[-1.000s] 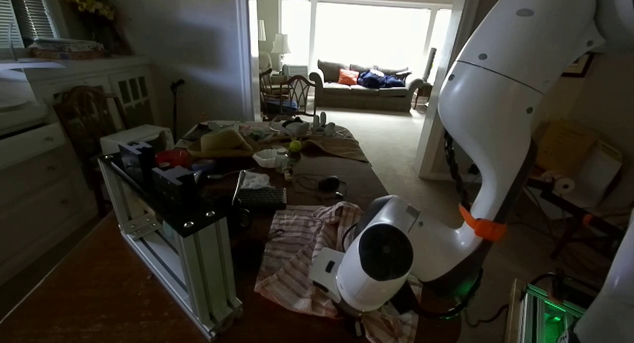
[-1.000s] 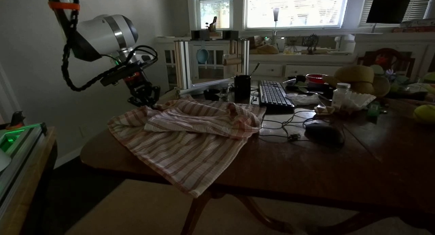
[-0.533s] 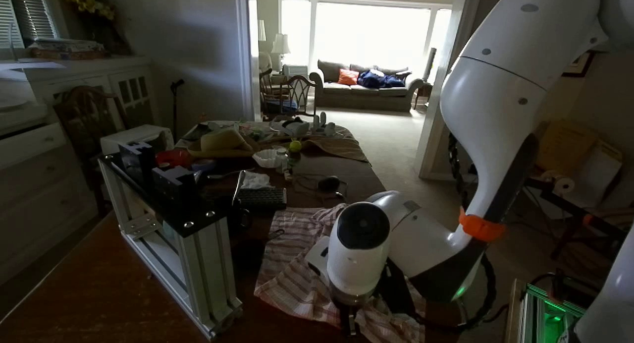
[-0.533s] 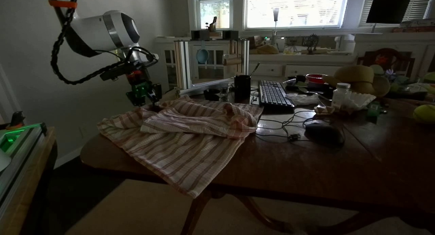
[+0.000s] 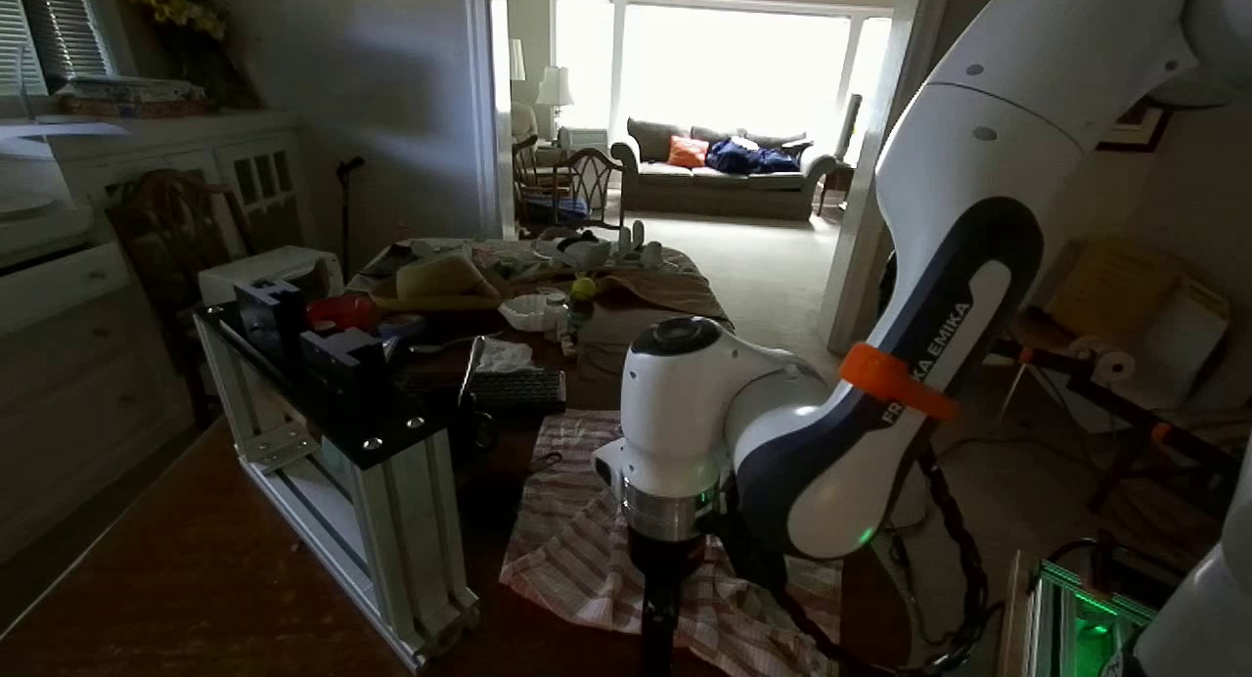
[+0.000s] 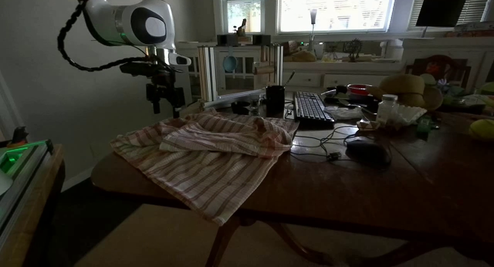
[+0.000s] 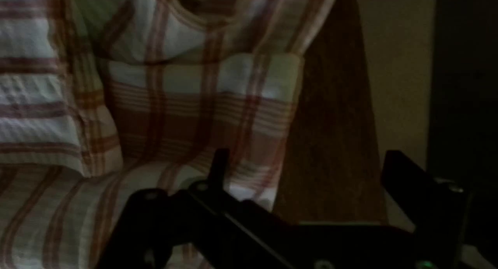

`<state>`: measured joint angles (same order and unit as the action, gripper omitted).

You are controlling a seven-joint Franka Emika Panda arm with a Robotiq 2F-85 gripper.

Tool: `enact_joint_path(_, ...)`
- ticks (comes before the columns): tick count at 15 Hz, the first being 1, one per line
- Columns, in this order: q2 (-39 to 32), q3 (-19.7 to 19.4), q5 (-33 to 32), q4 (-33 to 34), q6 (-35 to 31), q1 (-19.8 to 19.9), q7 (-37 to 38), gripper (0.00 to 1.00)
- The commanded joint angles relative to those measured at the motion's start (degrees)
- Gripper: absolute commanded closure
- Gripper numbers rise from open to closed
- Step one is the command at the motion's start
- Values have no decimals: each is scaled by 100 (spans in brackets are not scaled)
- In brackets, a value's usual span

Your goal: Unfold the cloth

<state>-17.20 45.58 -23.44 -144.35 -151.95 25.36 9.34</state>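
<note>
Pinkish cloth (image 6: pixel 204 164), overhang (image 6: pixel 218 216) in an exterior view only

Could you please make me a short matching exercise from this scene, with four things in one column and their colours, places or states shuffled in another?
Things:
1. Gripper
2. Cloth
3. Cushion
4. Ball

Colours, places, states:
A. Striped, one corner hanging over the edge of the table
B. Yellow-green
C. Open, holding nothing
D. Orange, on the sofa

Right pairs: 1-C; 2-A; 3-D; 4-B
</note>
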Motion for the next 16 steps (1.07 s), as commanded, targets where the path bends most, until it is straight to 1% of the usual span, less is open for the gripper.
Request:
enact_joint_path(1,192,792,1230,248,319,673,-597,0)
enact_joint_path(2,416,803,1302,293,367,667,-372,0)
enact_joint_path(3,987,-146,2003,328,375,-348,-522,1)
enact_joint_path(4,1184,-417,2067,366,377,-545,-302,0)
enact_joint_path(6,1446,-1316,1983,374,229,-1202,-12,0)
enact_joint_path(7,1561,-1769,1771,329,111,-1505,202,0)
enact_joint_path(9,1704,-2589,1089,273,39,-2031,882,0)
enact_joint_path(10,1732,-2874,655,263,39,-2155,1278,0)
enact_joint_path(13,1790,-3501,-585,297,294,-2338,2450,0)
enact_joint_path(15,1745,-3764,-1297,349,542,-2410,3224,0)
enact_joint_path(16,1700,-3831,-1602,371,778,-2463,3612,0)
